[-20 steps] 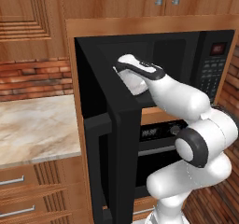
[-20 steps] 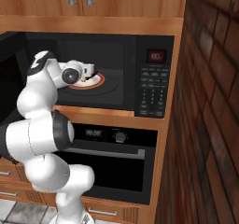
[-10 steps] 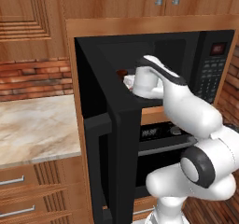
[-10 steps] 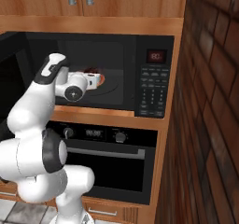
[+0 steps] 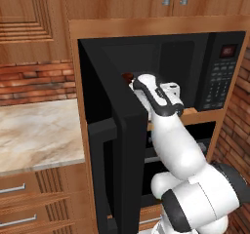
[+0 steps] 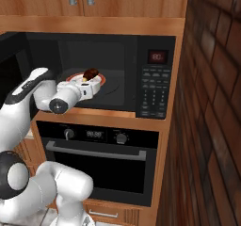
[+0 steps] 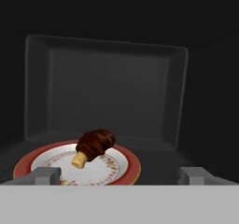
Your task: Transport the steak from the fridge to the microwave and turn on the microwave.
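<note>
The steak (image 7: 94,143) is lying on the red-rimmed plate (image 7: 122,168) inside the microwave (image 6: 155,81); the claw (image 7: 119,175) is gaping wide, empty. Closing the door (image 5: 117,150) and starting it are remaining.

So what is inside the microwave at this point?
Inside the open microwave, a red-rimmed plate sits on the floor with the steak resting on it, free of the open gripper. The plate's near edge is cut off in the hand view.
</note>
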### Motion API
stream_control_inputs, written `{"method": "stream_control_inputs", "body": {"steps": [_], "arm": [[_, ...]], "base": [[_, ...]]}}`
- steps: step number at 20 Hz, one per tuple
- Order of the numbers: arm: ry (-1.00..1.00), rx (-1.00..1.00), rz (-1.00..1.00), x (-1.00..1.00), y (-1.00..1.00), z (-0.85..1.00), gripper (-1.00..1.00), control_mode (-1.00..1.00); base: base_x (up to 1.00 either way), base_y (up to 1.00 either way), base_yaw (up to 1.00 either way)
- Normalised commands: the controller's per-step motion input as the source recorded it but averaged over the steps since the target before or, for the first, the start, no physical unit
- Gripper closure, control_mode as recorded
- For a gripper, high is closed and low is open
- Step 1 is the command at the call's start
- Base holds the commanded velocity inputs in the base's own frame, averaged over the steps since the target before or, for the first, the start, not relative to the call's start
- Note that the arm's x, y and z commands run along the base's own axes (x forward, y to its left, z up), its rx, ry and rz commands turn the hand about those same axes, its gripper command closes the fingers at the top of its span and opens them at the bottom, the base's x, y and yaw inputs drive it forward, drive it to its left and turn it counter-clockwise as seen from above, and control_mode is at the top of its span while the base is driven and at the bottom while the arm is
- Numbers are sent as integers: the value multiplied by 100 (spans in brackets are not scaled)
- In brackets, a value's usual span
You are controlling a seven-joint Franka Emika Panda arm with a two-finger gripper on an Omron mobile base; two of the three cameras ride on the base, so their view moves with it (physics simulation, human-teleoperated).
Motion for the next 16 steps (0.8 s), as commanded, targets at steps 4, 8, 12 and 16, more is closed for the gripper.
{"method": "stream_control_inputs", "body": {"steps": [4, 8, 12, 16], "arm": [[13, -9, 0, -36, -39, 92, -100, -100], [28, -4, 14, -32, -41, 96, -100, -100], [34, -2, 32, -46, -33, 72, -100, -100], [31, -1, 38, -75, -2, 31, -100, -100]], "base": [[0, 0, 0], [0, 0, 0], [0, 0, 0], [0, 0, 0]]}}
